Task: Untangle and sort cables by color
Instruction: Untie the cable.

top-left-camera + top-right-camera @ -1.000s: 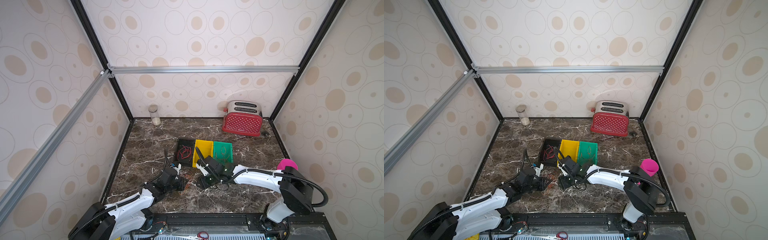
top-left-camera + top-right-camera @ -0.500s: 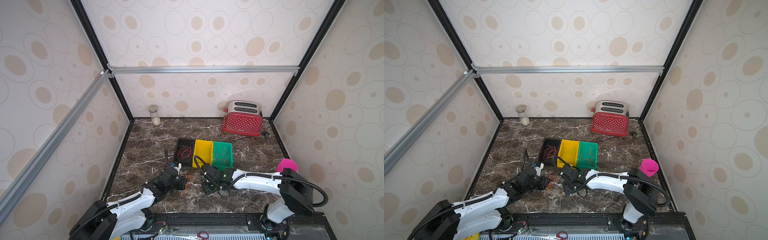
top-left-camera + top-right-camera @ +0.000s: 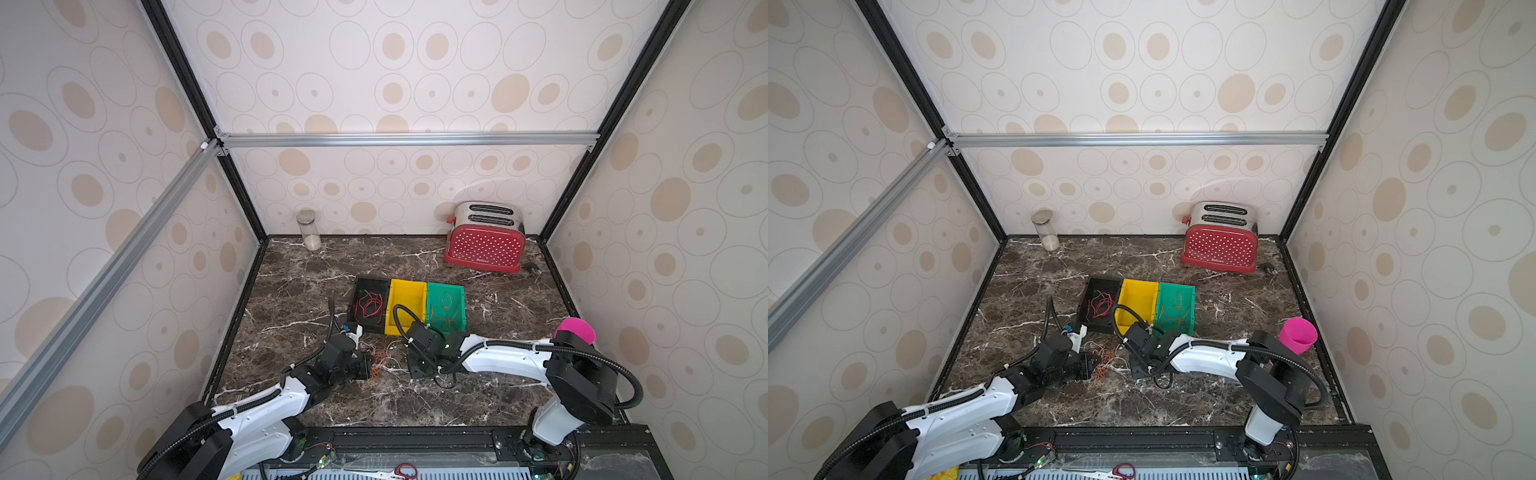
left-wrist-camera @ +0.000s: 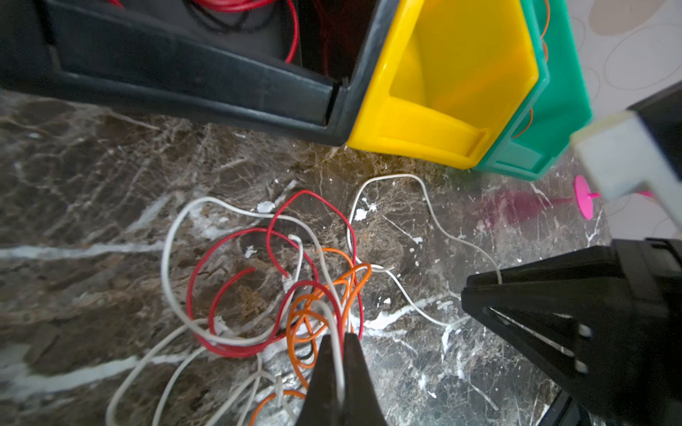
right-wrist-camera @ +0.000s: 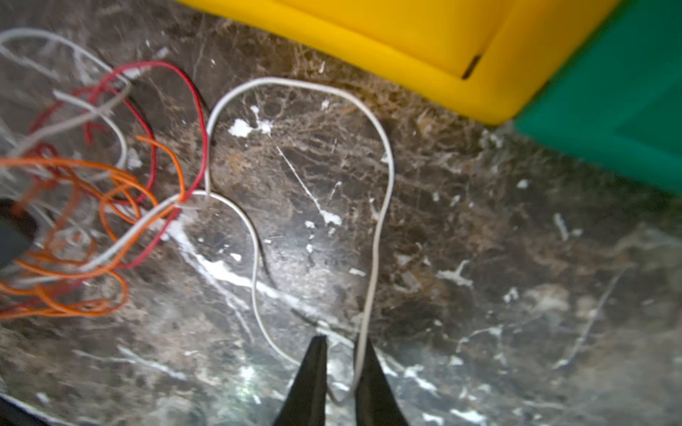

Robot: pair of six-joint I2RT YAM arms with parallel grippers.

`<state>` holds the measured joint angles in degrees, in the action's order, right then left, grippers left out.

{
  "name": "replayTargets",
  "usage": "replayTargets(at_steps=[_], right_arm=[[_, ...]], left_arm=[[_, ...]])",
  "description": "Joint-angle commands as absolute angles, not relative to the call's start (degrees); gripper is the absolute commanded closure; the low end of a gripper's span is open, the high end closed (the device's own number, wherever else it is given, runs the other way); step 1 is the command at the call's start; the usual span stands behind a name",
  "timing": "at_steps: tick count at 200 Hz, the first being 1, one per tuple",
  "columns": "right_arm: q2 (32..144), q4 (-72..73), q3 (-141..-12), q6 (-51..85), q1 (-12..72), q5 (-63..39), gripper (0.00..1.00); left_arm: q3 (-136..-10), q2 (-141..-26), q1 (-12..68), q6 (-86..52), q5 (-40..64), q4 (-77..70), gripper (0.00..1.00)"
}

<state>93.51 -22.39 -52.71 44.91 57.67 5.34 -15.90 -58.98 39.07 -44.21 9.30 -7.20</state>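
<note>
Having just snapped shut, the left gripper (image 4: 338,337) is pinching the tangle of thin red, white and orange cables (image 4: 306,295) on the marble tabletop (image 4: 92,184); the right gripper (image 5: 343,341) is closing on one looping white cable (image 5: 389,166), probably readying a pull. Beside them is sitting a row of three plastic bins (image 3: 409,282): black, yellow, green.

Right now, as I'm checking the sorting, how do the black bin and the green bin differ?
The black bin holds red cables; the green bin holds orange cables. The black bin stands at one end of the row, the green bin at the other, with the yellow bin between them. Both are open-topped and stand on the marble table.
</note>
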Motion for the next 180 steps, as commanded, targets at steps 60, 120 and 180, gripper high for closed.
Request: replayTargets(at_steps=[60, 120, 180], right_arm=[[84.5, -31.6, -46.1, 54.1, 57.8, 14.2, 1.0], [77.6, -29.6, -39.1, 61.8, 57.9, 15.1, 1.0], [70.3, -34.0, -39.4, 61.1, 57.9, 19.7, 1.0]], left_arm=[[-16.6, -53.6, 38.9, -45.6, 1.5, -2.5, 1.0], [-15.3, -51.8, 38.3, -46.7, 1.1, -2.3, 1.0], [-14.5, -52.4, 38.3, -46.3, 3.1, -4.3, 0.57]])
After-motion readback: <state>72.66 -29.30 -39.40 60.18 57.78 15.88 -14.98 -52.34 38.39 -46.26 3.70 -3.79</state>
